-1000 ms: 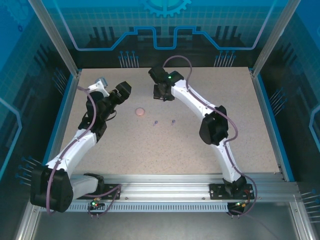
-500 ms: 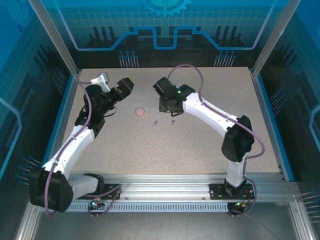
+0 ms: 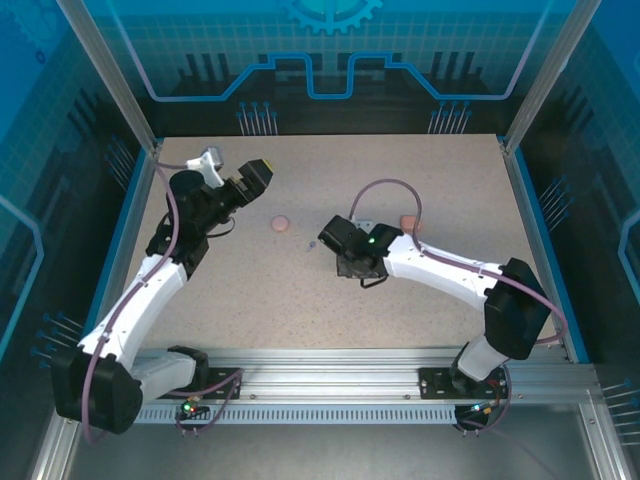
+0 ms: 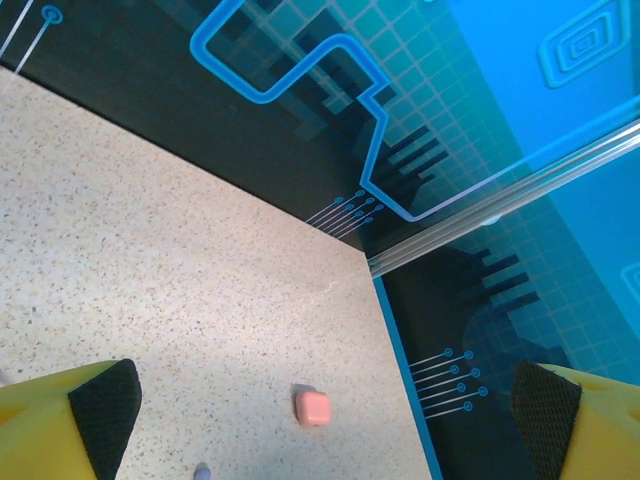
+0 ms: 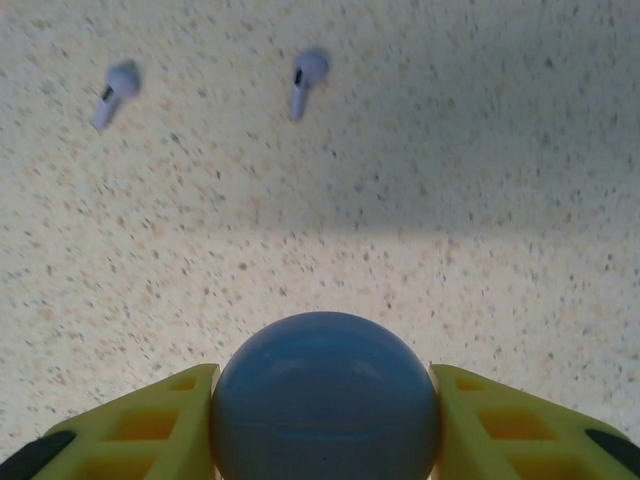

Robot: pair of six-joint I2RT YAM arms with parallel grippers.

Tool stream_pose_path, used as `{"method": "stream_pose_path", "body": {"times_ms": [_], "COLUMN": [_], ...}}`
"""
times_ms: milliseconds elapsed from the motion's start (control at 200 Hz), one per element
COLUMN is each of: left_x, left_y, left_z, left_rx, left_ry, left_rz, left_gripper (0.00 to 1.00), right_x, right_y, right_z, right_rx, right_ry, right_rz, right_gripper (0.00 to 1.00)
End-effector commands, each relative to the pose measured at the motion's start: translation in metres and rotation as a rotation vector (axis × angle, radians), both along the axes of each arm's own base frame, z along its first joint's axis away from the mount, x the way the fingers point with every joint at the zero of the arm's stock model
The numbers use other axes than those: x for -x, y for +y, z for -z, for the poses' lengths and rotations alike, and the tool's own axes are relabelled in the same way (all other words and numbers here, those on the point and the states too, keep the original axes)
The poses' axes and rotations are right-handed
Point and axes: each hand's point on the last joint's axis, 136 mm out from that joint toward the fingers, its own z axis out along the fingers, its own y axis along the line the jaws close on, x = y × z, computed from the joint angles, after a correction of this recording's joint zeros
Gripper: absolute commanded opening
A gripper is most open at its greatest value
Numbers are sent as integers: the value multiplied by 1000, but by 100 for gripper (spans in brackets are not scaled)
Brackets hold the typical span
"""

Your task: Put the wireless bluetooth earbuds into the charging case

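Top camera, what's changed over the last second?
The right arm swung back from the far side toward the middle, right fingers still clamped on the blue round case, uncovering a salmon case. The left arm reached slightly farther out, left fingers open. The pink case and the purple earbud beside it stayed put.

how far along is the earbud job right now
Nothing looks finished: two purple earbuds lie loose on the table. In hand: the right gripper clamps a bluish round case. The left gripper is open and empty. Left: seating those buds; a pink case and a salmon case also wait.
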Motion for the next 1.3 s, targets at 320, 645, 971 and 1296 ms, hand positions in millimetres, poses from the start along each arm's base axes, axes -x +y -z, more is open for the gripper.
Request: {"method": "stream_pose_path", "body": {"times_ms": [320,645,971,1296], "left_x": [21,22,22,31], "left_y": [-14,-23,-22,-12], "left_z": [31,71,108,154], "left_rx": [-68,-113,-119,-134], "left_ry": [44,159,265,447], "left_rz": [42,51,23,-67], "left_gripper": [99,99,99,99], "right_x": [26,25,19,13], "right_y": [-9,-7,5,7], "right_z": [42,68,88,84], "right_rx": [38,84,36,-38], "right_ry": [25,57,118,152], "right_rz": [90,113,154,220], "right_gripper": [42,42,42,43]}}
